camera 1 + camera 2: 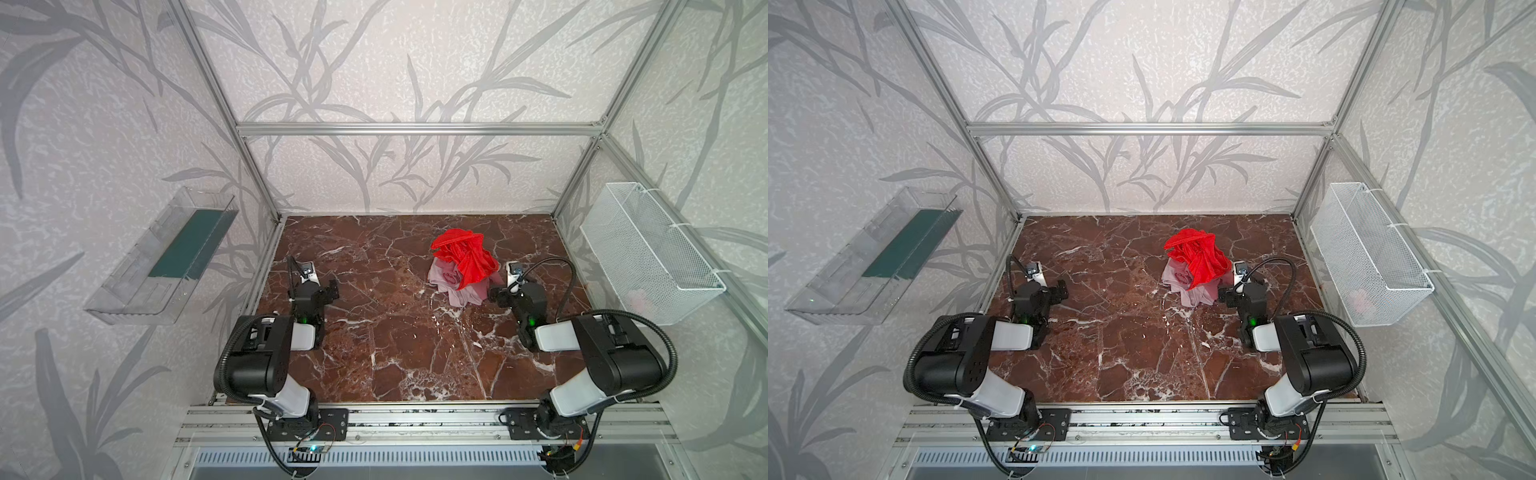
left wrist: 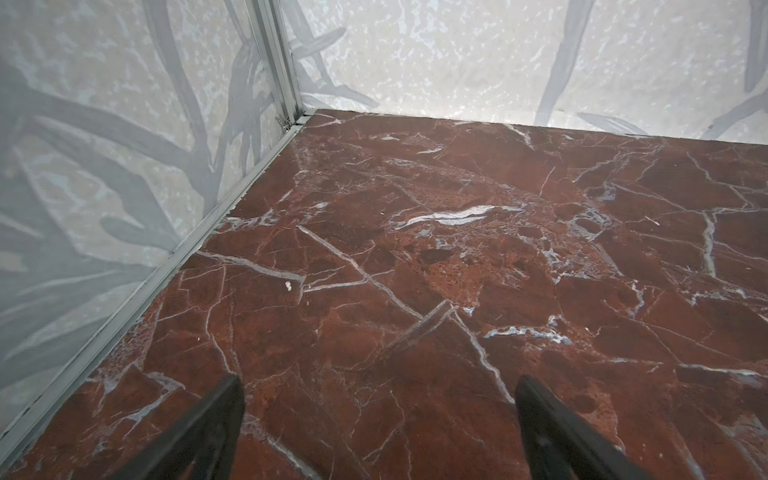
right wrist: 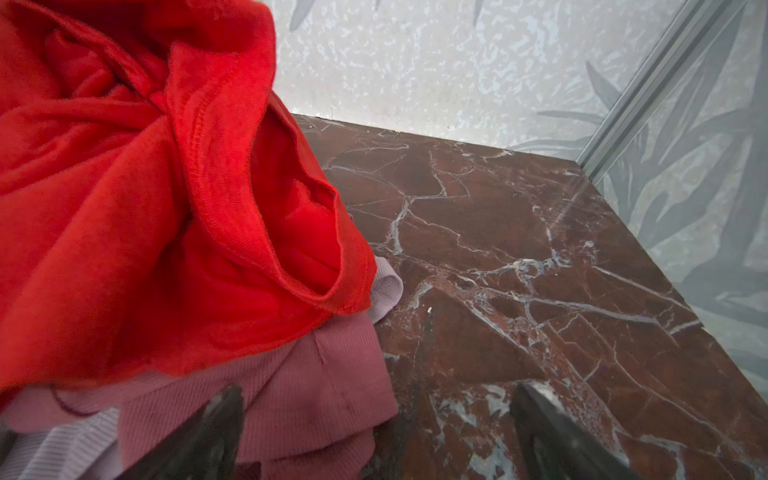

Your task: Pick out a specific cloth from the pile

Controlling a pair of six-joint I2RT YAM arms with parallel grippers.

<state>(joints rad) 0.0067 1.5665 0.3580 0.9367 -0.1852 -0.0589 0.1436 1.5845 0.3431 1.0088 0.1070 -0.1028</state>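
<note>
Where the pile (image 1: 461,272) sits right of centre on the marble tabletop (image 1: 374,340), toward the far edge, you find the cloth (image 1: 439,276) at the bottom. It shows on the pile's left side beneath the red cloth (image 1: 459,253) and the dusty-rose cloth (image 3: 316,395). The right gripper (image 3: 380,388) stands just beside the pile, jaws apart, gripping nothing. The left gripper (image 2: 378,380) stands near the left edge, jaws apart over bare marble.

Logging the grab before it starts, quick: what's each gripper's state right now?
Left gripper: open, holding nothing, over bare table.
Right gripper: open, holding nothing, at the edge of the pile.
</note>
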